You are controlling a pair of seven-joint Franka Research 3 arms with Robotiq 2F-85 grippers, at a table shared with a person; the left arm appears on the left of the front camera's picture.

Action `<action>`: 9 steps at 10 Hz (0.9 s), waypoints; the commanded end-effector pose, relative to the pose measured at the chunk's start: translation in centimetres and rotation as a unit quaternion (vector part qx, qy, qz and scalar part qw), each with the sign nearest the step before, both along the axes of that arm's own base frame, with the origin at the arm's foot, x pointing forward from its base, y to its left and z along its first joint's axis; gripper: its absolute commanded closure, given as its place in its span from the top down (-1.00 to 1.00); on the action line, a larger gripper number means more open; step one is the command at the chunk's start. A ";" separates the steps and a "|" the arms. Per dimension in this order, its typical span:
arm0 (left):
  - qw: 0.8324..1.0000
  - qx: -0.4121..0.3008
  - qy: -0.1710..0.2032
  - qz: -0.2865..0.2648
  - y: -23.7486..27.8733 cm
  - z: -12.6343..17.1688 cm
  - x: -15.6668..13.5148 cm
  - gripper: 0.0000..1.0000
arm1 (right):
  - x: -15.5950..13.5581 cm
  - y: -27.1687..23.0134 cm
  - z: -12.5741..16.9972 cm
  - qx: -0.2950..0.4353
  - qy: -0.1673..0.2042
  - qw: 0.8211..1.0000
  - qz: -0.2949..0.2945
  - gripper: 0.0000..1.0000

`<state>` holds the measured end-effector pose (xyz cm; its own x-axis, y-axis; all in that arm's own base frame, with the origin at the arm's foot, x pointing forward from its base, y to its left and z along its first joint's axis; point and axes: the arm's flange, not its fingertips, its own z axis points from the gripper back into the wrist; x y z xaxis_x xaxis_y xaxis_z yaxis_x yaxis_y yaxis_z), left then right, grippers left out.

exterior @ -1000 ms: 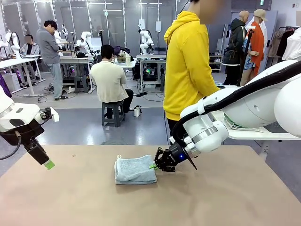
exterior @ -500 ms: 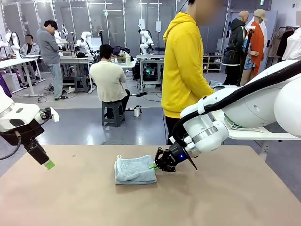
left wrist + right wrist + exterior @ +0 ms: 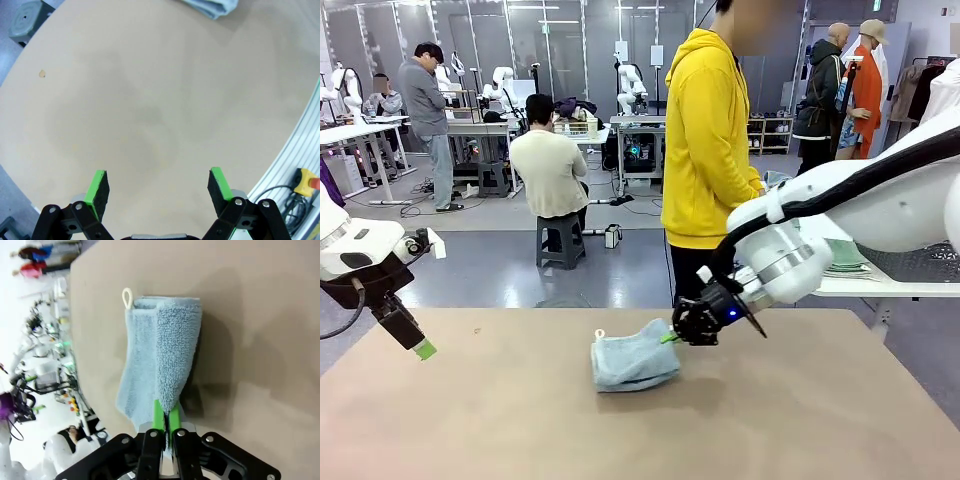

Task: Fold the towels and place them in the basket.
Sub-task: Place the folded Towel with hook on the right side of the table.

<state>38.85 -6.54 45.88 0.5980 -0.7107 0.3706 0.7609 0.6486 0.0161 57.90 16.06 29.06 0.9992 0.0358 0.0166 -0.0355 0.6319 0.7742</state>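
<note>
Grip first: the right pincer [image 3: 669, 338] [image 3: 165, 415] is clamped tight on one end of the pale blue-grey towel [image 3: 633, 360] [image 3: 160, 355], its green pads squeezing the terry between them. From the fingertips the folded towel stretches straight ahead, with its cream hanging loop [image 3: 127, 297] at the corner farthest from the pincer. The held end looks raised a little, with a shadow under it on the brown table [image 3: 520, 430]; the far end rests on the tabletop. Beyond the pincer, just across the table's far edge, stands a person in a yellow hoodie [image 3: 705, 140]. Well away to that pincer's left, the left pincer [image 3: 423, 349] [image 3: 158, 190] hangs with its jaws wide apart, gripping nothing, with bare table ahead of it and the towel well beyond its fingertips
</note>
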 end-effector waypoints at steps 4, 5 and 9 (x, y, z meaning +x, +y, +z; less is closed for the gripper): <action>1.000 0.006 -0.003 0.009 -0.2 0.2 0.4 1.00 | -1.4 -12.0 0.7 -0.016 -0.087 0.996 0.017 -0.91; 1.000 0.006 -0.003 0.009 -0.2 0.2 0.4 1.00 | -1.5 -14.7 0.7 -0.027 -0.090 0.995 0.020 -0.91; 1.000 0.006 -0.003 0.009 -0.2 0.2 0.4 1.00 | -1.1 -23.5 1.4 -0.076 -0.082 0.993 0.019 -0.91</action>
<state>38.87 -6.52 45.90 0.5982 -0.7102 0.3712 0.7607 0.6490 0.0158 56.35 -6.88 29.85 0.9846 0.0518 0.1669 -0.1518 0.7267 0.6700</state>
